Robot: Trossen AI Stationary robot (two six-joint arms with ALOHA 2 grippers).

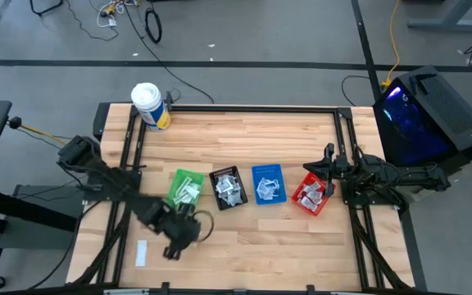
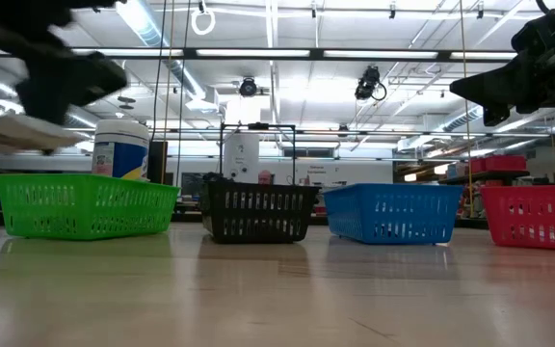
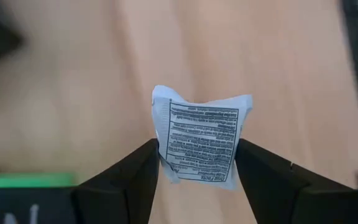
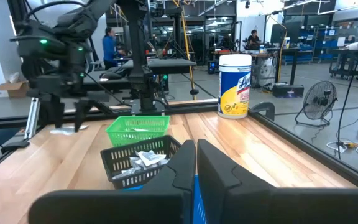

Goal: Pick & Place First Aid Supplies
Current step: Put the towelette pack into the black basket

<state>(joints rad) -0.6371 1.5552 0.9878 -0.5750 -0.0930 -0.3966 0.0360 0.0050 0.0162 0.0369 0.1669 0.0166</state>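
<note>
Left hand [image 3: 196, 163] clamped on one pale-blue sachet [image 3: 199, 138], lifted clear of the worktop [image 1: 244, 131], just in front of the green bin [image 1: 186, 188]. Sachet gripped by its side edges, slightly bowed, printed face toward the wrist camera, text lines running across from finger to finger. Long axis not determinable. Right hand [image 1: 329, 161] closed together, empty, beside the red bin [image 1: 311, 194], well away from the green bin.
</note>
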